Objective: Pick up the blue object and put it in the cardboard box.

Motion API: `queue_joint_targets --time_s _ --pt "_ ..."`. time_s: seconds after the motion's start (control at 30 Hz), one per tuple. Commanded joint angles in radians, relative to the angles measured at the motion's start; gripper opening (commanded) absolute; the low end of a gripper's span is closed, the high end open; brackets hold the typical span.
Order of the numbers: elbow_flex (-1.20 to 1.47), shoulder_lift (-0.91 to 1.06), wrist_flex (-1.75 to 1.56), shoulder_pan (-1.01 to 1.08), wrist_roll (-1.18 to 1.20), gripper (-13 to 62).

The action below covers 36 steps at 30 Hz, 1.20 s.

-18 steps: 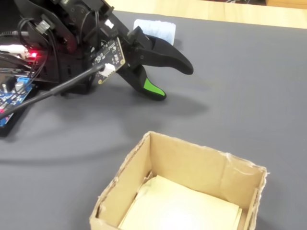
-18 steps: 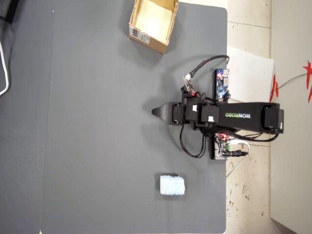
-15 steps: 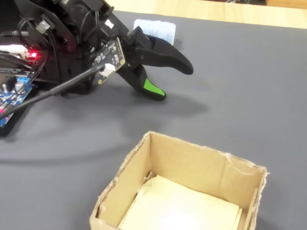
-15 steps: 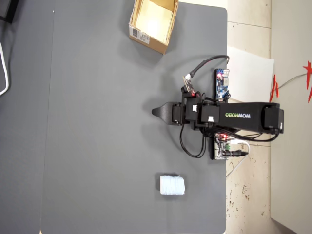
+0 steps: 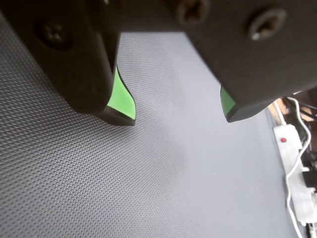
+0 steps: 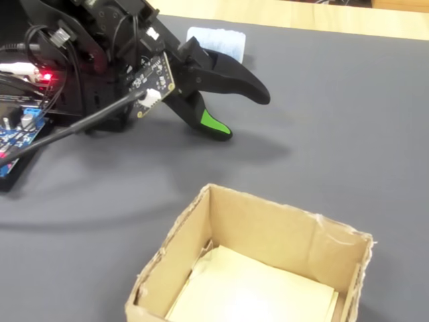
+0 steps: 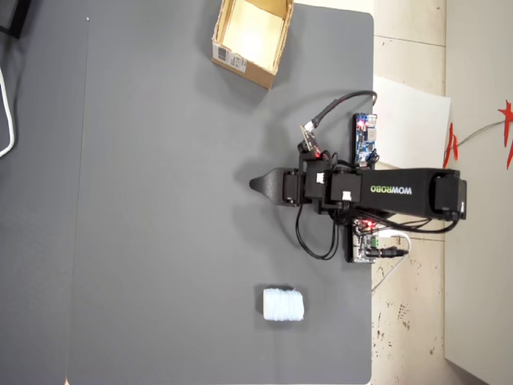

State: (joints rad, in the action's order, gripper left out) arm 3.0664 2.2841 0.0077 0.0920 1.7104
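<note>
The blue object (image 7: pixel 284 305), a pale ribbed roll, lies on the dark mat toward the lower edge of the overhead view. In the fixed view the blue object (image 6: pixel 218 40) sits just behind the arm. The cardboard box (image 7: pixel 240 62) stands at the top of the overhead view, white label on its side; in the fixed view the cardboard box (image 6: pixel 268 231) is open in the foreground. My gripper (image 5: pixel 177 116) hangs open above bare mat, green pads facing each other with nothing between them. In the overhead view the gripper (image 7: pixel 255 184) points left, roughly midway between roll and box. The gripper (image 6: pixel 241 114) is also open in the fixed view.
A dark-blue circuit board (image 7: pixel 365 138) and cables sit by the arm's base at the mat's right edge. A white sheet (image 7: pixel 413 120) lies off the mat. A white power strip (image 5: pixel 290 148) with cords shows at the right of the wrist view.
</note>
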Motion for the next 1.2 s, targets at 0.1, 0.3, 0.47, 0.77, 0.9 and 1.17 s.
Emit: queue_joint_targets --time_s 0.1,0.3,0.47,0.77,0.9,1.17 --pt "0.048 0.084 0.06 -0.002 0.015 33.7" --pt "0.048 0.084 0.055 -0.002 0.021 33.7" --pt "0.049 0.084 0.054 -0.006 0.021 33.6" --pt "0.049 0.084 0.054 -0.005 0.021 33.6" --pt "0.049 0.084 0.054 -0.006 0.023 33.5" --pt "0.048 0.084 0.055 -0.008 0.055 33.0"
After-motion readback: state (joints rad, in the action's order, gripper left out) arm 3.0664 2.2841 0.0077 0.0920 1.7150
